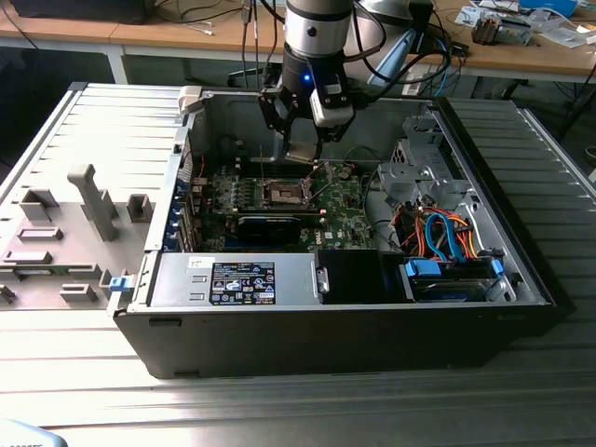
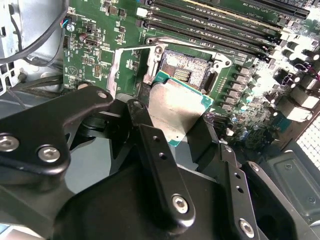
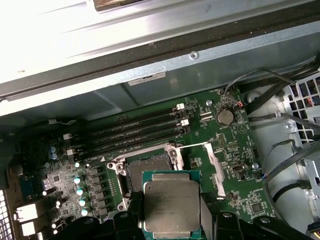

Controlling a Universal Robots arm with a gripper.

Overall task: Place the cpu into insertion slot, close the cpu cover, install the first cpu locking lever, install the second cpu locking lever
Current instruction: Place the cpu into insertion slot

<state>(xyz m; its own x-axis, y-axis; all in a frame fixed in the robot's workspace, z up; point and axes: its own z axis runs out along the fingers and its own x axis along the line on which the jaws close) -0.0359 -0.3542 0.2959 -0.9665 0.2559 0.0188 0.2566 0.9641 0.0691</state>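
In both wrist views, the black two-fingered metal gripper (image 2: 172,120) (image 3: 172,212) is clenching the cpu (image 2: 175,106) (image 3: 171,199), a small flat square chip with a pale silver face and a green edge. One black finger is pressing on each of two opposite sides. The chip is hanging over the near edge of the insertion slot (image 2: 187,67) (image 3: 145,170), a small square socket with a dark centre and a silver metal rim, and it is not sitting in it yet. How high it is hanging above the socket cannot be told. Just beside the socket, the cpu cover (image 3: 214,164), a thin silver-grey metal frame, is lying swung open over the green circuit board (image 3: 235,145). Beyond the socket, four long black memory slots (image 3: 135,127) are running side by side, with a round silver coin cell (image 3: 225,117) sitting near their end.

In the exterior view, the gripper (image 1: 303,140) is reaching down into the open grey metal computer case (image 1: 279,345), above the socket (image 1: 284,193). A bundle of orange and blue cables (image 1: 447,237) is lying toward the exterior view's right. The case is resting on a ribbed grey metal counter (image 1: 372,410).
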